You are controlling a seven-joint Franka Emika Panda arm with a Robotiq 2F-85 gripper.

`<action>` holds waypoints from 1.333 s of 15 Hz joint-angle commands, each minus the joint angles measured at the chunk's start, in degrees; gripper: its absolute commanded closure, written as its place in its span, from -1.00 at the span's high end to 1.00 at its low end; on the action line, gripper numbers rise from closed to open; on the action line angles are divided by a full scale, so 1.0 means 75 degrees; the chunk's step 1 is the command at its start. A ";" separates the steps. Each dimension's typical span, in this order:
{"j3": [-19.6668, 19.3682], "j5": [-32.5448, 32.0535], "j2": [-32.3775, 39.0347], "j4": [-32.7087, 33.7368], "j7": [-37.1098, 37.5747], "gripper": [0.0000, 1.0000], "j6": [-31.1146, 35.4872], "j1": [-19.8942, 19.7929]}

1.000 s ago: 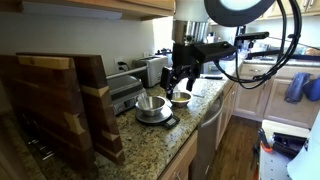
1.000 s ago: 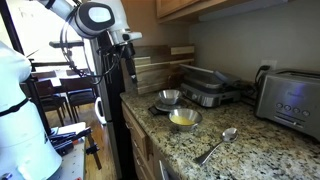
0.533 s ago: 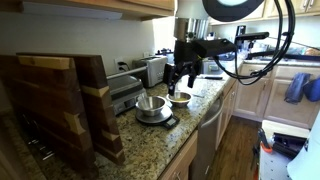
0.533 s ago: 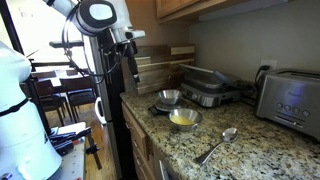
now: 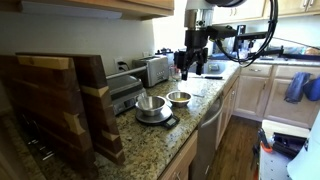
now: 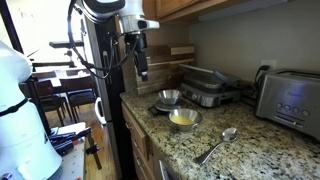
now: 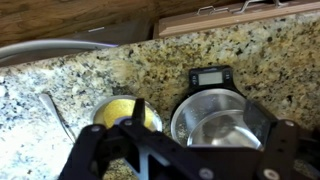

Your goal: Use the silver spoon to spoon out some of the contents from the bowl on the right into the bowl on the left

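The silver spoon (image 6: 217,145) lies on the granite counter beyond the yellow-filled bowl (image 6: 184,119); in the wrist view it shows at the left (image 7: 55,115). An empty steel bowl (image 6: 169,97) sits on a small black scale (image 7: 210,77). In the wrist view the yellow bowl (image 7: 118,108) is left of the steel bowl (image 7: 220,115). Both bowls show in an exterior view, the steel bowl (image 5: 150,105) and the yellow bowl (image 5: 179,98). My gripper (image 7: 205,135) hangs open and empty well above the bowls, seen in both exterior views (image 5: 192,62) (image 6: 142,68).
A panini grill (image 6: 205,88) and a toaster (image 6: 290,100) stand along the back wall. Wooden cutting boards (image 5: 60,100) lean at one end of the counter. The counter's front edge (image 6: 135,125) drops to cabinets.
The arm has shifted a little sideways and slightly up, still above the bowls. The bowls and the spoon have not moved.
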 commanded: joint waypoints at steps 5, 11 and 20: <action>-0.0524 -0.0846 0.0342 0.0490 -0.0584 1.00 -0.0290 -0.0526; -0.0659 -0.1089 0.0690 0.0794 -0.0787 1.00 -0.0503 -0.0689; -0.2086 -0.1080 0.2233 0.2000 -0.3785 1.00 -0.1028 -0.0870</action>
